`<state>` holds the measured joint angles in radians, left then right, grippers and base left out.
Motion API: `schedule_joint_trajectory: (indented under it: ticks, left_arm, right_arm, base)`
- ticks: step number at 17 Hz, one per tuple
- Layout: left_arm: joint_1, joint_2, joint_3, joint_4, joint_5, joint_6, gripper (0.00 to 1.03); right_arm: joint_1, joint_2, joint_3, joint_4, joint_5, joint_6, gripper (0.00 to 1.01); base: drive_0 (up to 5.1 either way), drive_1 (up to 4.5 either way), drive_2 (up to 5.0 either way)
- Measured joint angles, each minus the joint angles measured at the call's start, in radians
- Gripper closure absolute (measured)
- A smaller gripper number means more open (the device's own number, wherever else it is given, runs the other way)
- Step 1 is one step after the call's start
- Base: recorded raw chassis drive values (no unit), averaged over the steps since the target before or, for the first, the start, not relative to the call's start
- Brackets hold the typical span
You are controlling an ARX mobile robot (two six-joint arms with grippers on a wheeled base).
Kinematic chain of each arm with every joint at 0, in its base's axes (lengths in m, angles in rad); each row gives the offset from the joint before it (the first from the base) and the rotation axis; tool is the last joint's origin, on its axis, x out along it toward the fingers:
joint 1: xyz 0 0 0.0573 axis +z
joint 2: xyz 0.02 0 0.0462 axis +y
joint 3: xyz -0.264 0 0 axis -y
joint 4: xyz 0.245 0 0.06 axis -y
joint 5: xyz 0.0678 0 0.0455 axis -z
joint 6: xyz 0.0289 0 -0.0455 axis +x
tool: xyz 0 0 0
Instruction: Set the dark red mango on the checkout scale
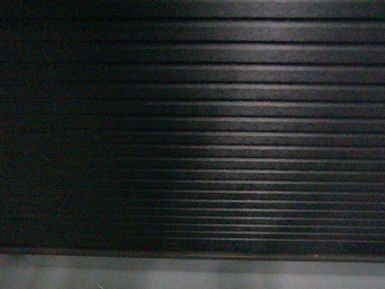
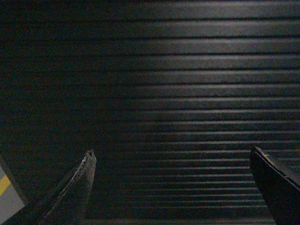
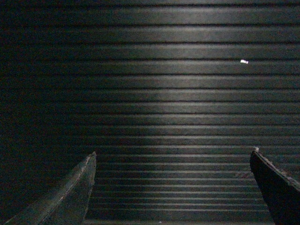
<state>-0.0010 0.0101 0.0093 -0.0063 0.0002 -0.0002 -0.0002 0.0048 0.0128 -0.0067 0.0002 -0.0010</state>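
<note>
The dark ribbed checkout [image 1: 240, 132] front fills every view. The left gripper [image 2: 171, 157] and right gripper [image 3: 173, 157] both gape wide, holding nothing.

A grey floor patch with a yellow stripe [image 2: 5, 194] shows at the left wrist view's lower-left corner.

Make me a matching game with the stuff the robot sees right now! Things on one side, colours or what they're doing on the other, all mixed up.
Things:
1. checkout front
2. base plinth
3. left gripper
4. small speck

Descriptions:
A. grey strip along the bottom
B. white, on a rib
C. black with horizontal ribs
D. open, holding nothing

Pairs: 1-C, 2-A, 3-D, 4-B
</note>
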Motion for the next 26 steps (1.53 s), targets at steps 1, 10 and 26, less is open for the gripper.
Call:
schedule_joint_trajectory:
  ticks: [1, 10, 26]
  left_arm:
    - [0.000, 0.000, 0.000, 0.001, -0.001, 0.000, 0.05]
    - [0.000, 0.000, 0.000, 0.003, -0.001, 0.000, 0.05]
    - [0.000, 0.000, 0.000, 0.006, -0.001, 0.000, 0.05]
  right_arm:
    - [0.000, 0.000, 0.000, 0.001, -0.001, 0.000, 0.03]
    - [0.000, 0.000, 0.000, 0.003, -0.001, -0.001, 0.03]
    - [0.000, 0.000, 0.000, 0.008, 0.000, 0.000, 0.03]
  base:
    - [0.0, 0.00, 0.0]
    - [0.0, 0.00, 0.0]
    - [0.0, 0.00, 0.0]
